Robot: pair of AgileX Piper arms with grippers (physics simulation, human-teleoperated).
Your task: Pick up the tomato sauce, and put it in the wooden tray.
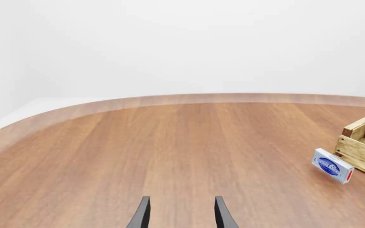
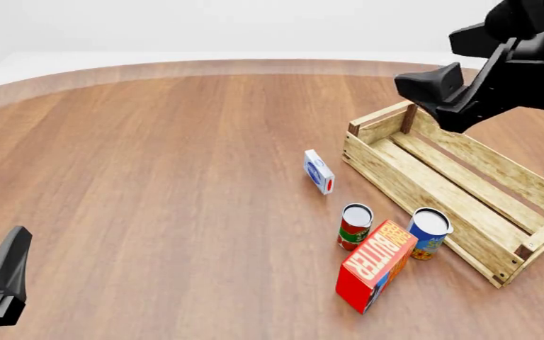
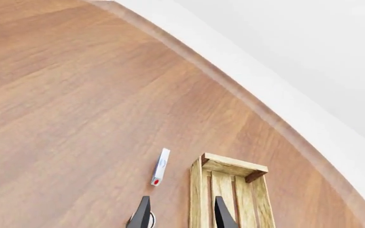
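The tomato sauce (image 2: 354, 227) is a small can with a red and green label and a silver top. It stands upright on the table beside the red butter box, left of the wooden tray (image 2: 456, 185). The tray's corner also shows in the left wrist view (image 1: 362, 145) and its end in the right wrist view (image 3: 228, 190). My right gripper (image 2: 438, 91) hangs high above the tray's far end, open and empty (image 3: 181, 216). My left gripper (image 2: 0, 280) is low at the near left, far from the can, open and empty (image 1: 181, 214).
A red box lettered "BUTTER" (image 2: 376, 265) leans against the tomato can's near side. A blue-and-yellow can (image 2: 429, 232) stands between it and the tray wall. A small blue-and-white box (image 2: 319, 171) stands farther back; it also shows in both wrist views (image 1: 332, 165) (image 3: 160, 166).
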